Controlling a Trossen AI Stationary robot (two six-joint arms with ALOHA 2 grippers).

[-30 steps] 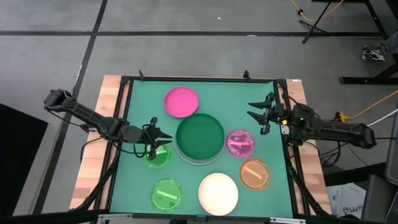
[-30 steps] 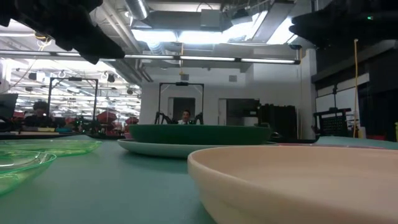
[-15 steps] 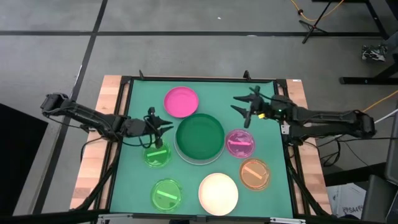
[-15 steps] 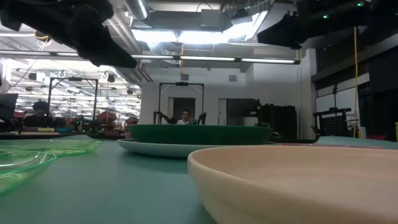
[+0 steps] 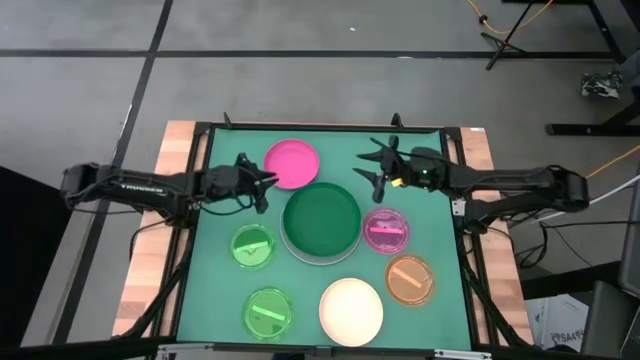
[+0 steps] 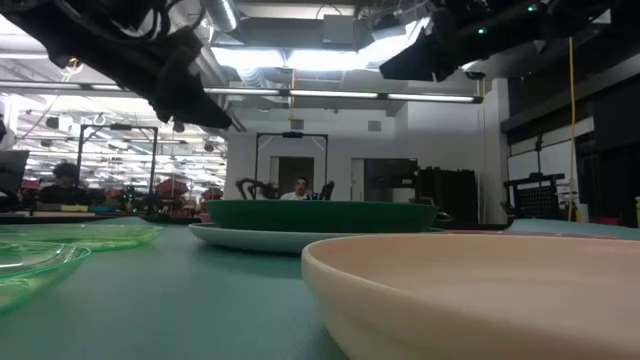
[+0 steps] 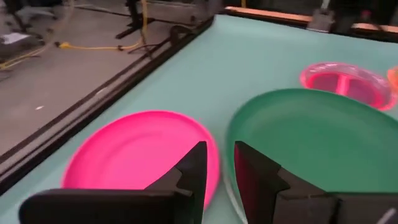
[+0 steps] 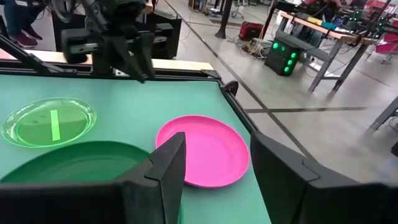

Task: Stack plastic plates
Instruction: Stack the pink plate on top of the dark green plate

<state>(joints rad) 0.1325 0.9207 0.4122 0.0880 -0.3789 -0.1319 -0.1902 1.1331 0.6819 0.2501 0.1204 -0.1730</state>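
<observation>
Leftmost, on the green mat [image 5: 220, 300]: two see-through green plates, one [image 5: 253, 246] mid-left, one [image 5: 268, 313] nearer the front edge, apart and unstacked. Above the first, left gripper [image 5: 262, 186] in the air, fingers [image 7: 193, 168] parted by a narrow gap, empty, tips just beside the pink plate [image 5: 291, 163] at the back. Centre: dark green plate [image 5: 321, 220] nested on a pale blue-white plate [image 5: 336, 258], only a rim of the latter showing. Front of that, cream plate [image 5: 351, 309], plain and shallow. Right of centre: right gripper [image 5: 377, 170] hovering to the right of the pink plate, fingers spread wide, nothing held. Further right: small magenta plate [image 5: 386, 230], then orange plate [image 5: 409, 279], each alone.

Seen only at table height: cream rim [image 6: 470, 290] filling the foreground, hiding most of the mat; a person [image 6: 297, 187] seated far behind. Seen also from the right wrist: left arm's gripper [image 8: 127, 50] opposite, beyond the mid-left green plate [image 8: 48, 121].
</observation>
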